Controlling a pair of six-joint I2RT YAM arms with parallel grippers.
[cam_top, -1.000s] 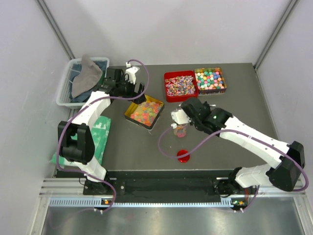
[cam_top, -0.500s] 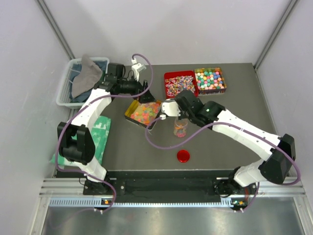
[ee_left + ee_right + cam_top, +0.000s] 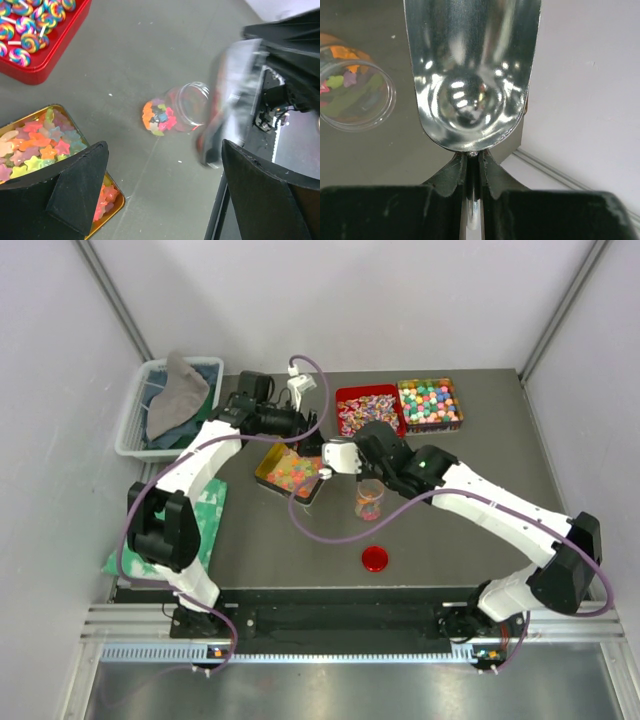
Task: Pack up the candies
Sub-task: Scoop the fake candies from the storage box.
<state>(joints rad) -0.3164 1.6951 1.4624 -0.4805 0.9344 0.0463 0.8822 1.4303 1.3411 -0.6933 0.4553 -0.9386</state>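
Orange-yellow gummy candies fill a gold tin (image 3: 290,472), also in the left wrist view (image 3: 27,150). Pink-white candies lie in a red tray (image 3: 367,412). Pastel balls fill a tray (image 3: 430,403). A clear jar (image 3: 369,500) stands on the table, partly filled with gummies; it also shows in both wrist views (image 3: 175,107) (image 3: 350,92). My right gripper (image 3: 472,157) is shut on the handle of an empty metal scoop (image 3: 472,75); its place in the top view is just behind the jar (image 3: 348,456). My left gripper (image 3: 163,165) is open and empty above the tin's right edge (image 3: 311,444).
The red round lid (image 3: 375,559) lies in front of the jar. A basket (image 3: 134,420) with a grey cloth stands at the far left. A green cloth (image 3: 207,512) lies at the left edge. The right arm's cable loops across the table by the jar.
My right gripper has carried the scoop left from right of the jar to just behind it. My left gripper has moved right, from behind the tin to over its right edge.
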